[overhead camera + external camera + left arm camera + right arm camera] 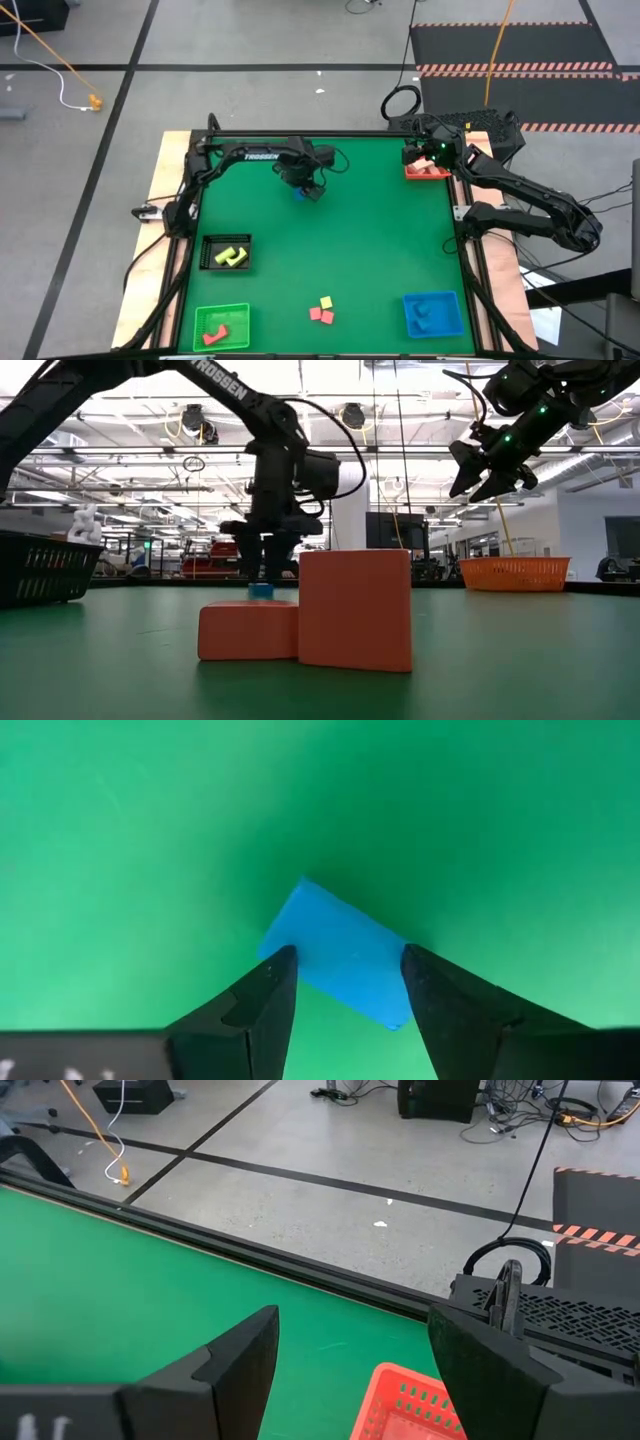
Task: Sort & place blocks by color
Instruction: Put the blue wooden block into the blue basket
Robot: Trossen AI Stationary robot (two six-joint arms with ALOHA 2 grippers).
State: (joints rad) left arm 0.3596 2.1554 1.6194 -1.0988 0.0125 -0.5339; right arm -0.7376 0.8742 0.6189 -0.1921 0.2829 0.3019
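1. With its two dark fingers (pixel 262 1005) open over a blue block, the left hand (pixel 303 188) stood low over the green surface (pixel 370 240) in the upper middle of the high view.
2. Seen from the left wrist, the blue block lay turned at an angle between the fingers, which were still open and not clamped on it.
3. From table height, the left hand (pixel 268 565) pointed straight down in the left centre of the frame, with the blue block (pixel 261 590) a small patch at its tips, at the surface.
4. The right hand (pixel 418 152) hung at the upper right of the high view, above the red tray (pixel 428 171) at the far right corner of the surface.
5. Its fingers stood apart with nothing between them; the right wrist view showed the red tray (pixel 415 1405) below and beyond them, near the surface's edge.
6. At table height the right hand (pixel 478 472) was raised in the upper right of the frame, well clear of the surface.
7. Two red blocks (pixel 321 315) and a yellow block (pixel 326 301) lay close together on the open surface at the lower middle of the high view.
8. Those red blocks (pixel 310 622) filled the centre foreground of the low view, touching side by side.
9. A black bin (pixel 226 254) at the left held yellow blocks (pixel 231 257).
10. A green tray (pixel 221 326) at the lower left held red blocks (pixel 217 333).
11. A blue tray (pixel 433 313) at the lower right held blue blocks (pixel 424 309).
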